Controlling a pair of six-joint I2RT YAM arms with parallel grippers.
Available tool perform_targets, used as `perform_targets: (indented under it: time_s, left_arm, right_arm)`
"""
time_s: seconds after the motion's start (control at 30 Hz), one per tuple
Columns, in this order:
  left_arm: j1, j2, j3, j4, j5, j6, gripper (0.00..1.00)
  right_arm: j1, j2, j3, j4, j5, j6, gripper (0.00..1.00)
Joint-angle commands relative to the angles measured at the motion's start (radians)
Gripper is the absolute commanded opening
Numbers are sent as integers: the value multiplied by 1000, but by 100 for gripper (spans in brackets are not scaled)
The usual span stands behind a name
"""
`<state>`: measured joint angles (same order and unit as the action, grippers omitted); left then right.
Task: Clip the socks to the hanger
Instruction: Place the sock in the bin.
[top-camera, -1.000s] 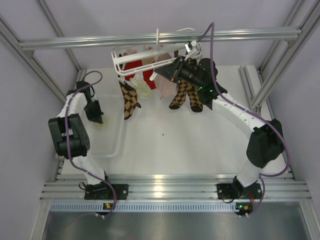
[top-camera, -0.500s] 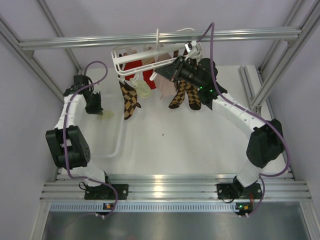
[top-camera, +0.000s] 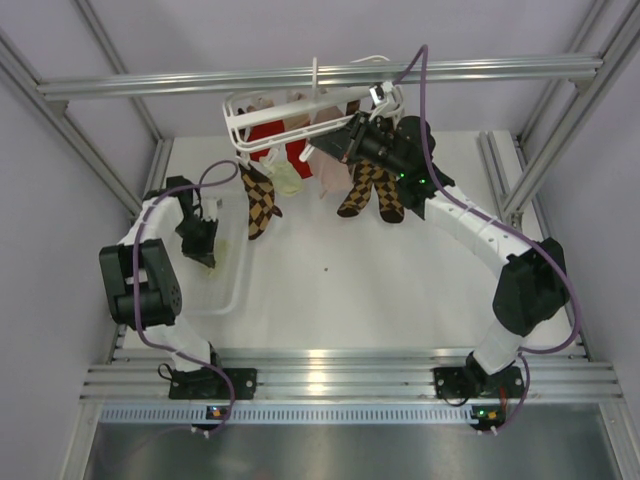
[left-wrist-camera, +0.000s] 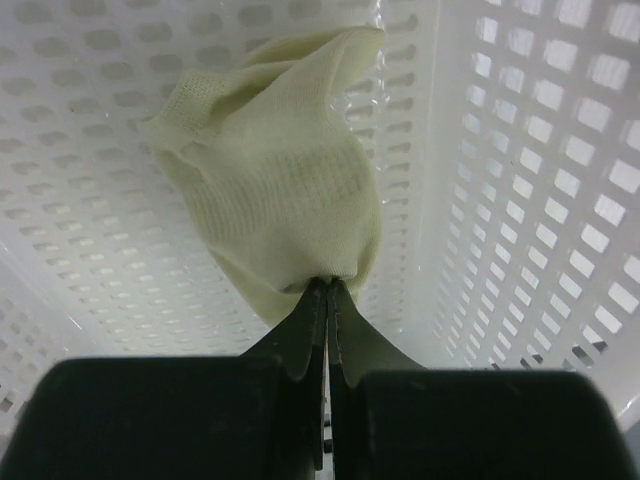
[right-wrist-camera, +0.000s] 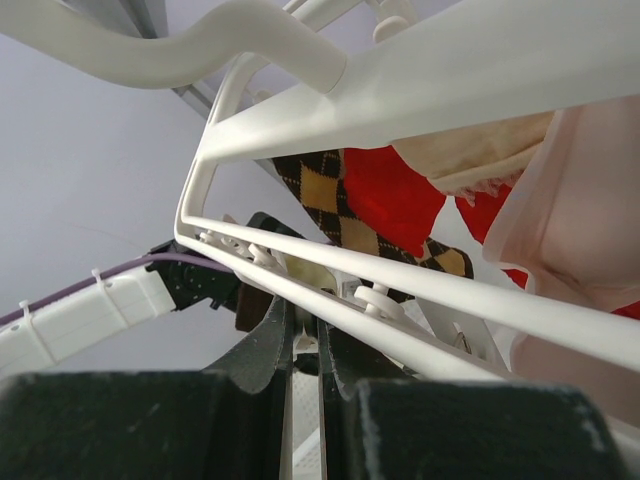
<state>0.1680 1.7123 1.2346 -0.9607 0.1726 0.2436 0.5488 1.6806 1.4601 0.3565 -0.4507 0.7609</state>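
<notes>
Left hand (left-wrist-camera: 327, 288): fingers pressed together, clamped on one end of one of the socks (left-wrist-camera: 275, 190), the end away from the ribbed cuff. Pale cream-yellow fabric, bunched, spreading toward 12 o'clock from the fingertips. Sits low inside a white perforated basket (left-wrist-camera: 520, 160), at 9 o'clock on the tabletop (top-camera: 400, 290) seen from overhead.

Right hand (right-wrist-camera: 300, 318): fingers close together, up at the hanger (right-wrist-camera: 450, 70) at 12 o'clock overhead, tips against a lower rail beside a clip (right-wrist-camera: 375, 298). Cannot tell whether pinching anything there.

Step in hand, judged as dragging the sock across the basket floor:
- Keep low, away from the basket wall at 3 o'clock, to avoid snagging loose fabric in the holes.
- Go slowly, given a seemingly thin pinch on the fabric.
- Later, carry toward 1 o'clock and offer the free ribbed cuff, not the bunched middle, to an unused clip.

Basket: holds only this sock, as far as visible. Hanger: carries argyle socks (top-camera: 258, 205), a red sock (right-wrist-camera: 390, 200), a pink sock (right-wrist-camera: 570, 190) and a second cream sock (top-camera: 288, 180).
</notes>
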Motion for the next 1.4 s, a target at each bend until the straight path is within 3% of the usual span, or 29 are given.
perform_targets:
  time_s: [0.0, 0.3, 0.6, 0.77, 1.07, 1.37]
  left_arm:
    - [-7, -62, -1, -85, 30, 92, 0]
    - [-7, -152, 23, -6, 65, -16, 0]
    - [21, -85, 170, -44, 358, -277, 0]
    - [96, -56, 177, -43, 479, -429, 0]
    - [134, -88, 187, 21, 375, -517, 0]
    - [176, -34, 102, 7, 540, -555, 0]
  right_arm:
    - [-10, 19, 57, 2, 23, -9, 0]
    - [-10, 18, 54, 4, 21, -11, 0]
    - [-13, 8, 51, 2, 17, -21, 0]
    - [-13, -1, 43, 6, 15, -23, 0]
    - [-13, -6, 34, 15, 14, -17, 0]
    - [-13, 4, 45, 12, 14, -20, 0]
